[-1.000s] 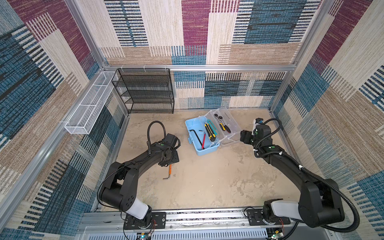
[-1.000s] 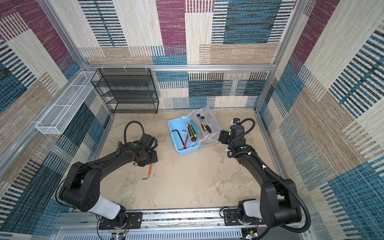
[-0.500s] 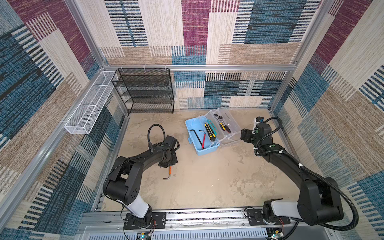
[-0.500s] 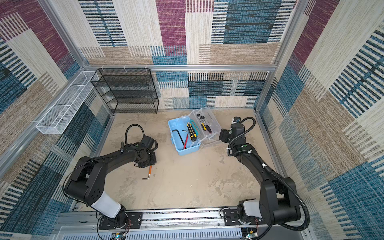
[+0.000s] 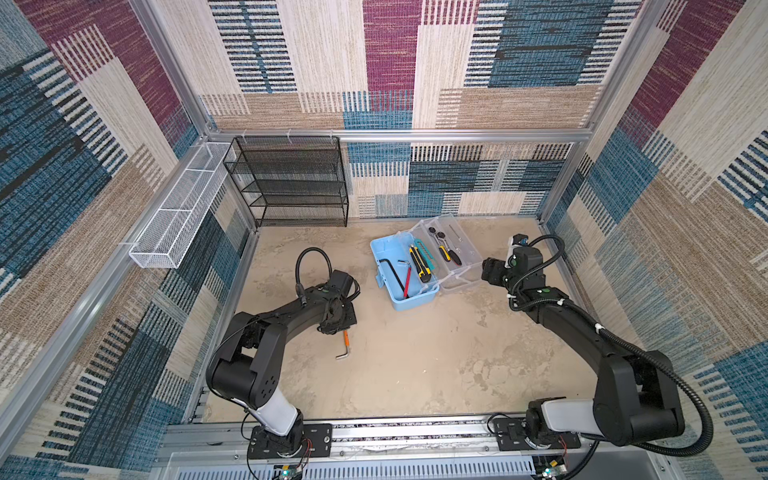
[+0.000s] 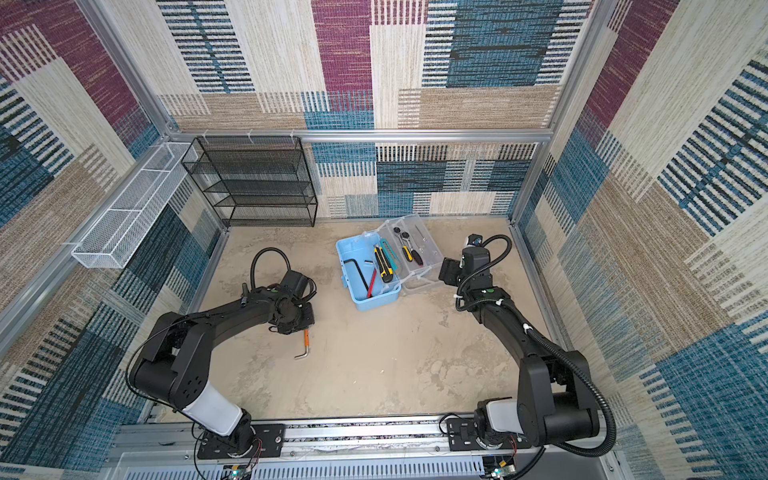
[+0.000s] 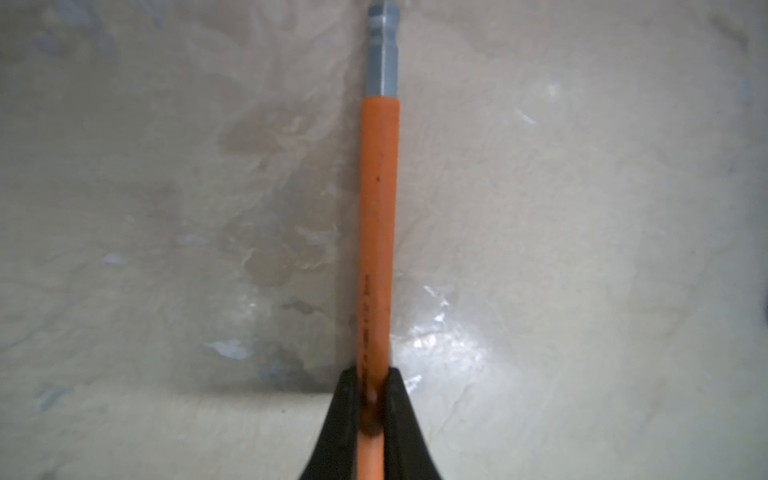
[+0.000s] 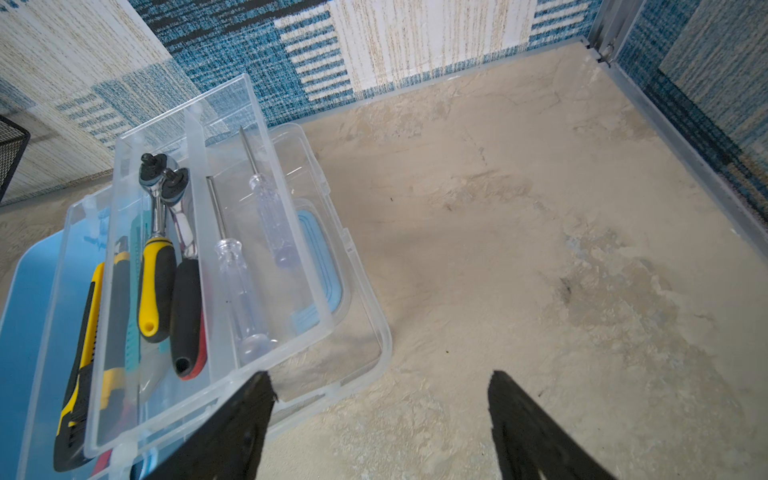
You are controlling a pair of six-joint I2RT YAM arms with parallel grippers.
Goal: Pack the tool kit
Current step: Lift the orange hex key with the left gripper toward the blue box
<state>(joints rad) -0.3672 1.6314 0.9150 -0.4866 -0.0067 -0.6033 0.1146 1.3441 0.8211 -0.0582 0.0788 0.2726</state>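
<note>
On the surface, left end effector clamps an orange-sleeved hex key; best lifted level toward the blue case. Right end effector stands open.

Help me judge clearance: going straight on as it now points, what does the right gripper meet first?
Probably the near corner of the transparent lid, just ahead of the right gripper; depth is unclear, so it could pass above.
</note>
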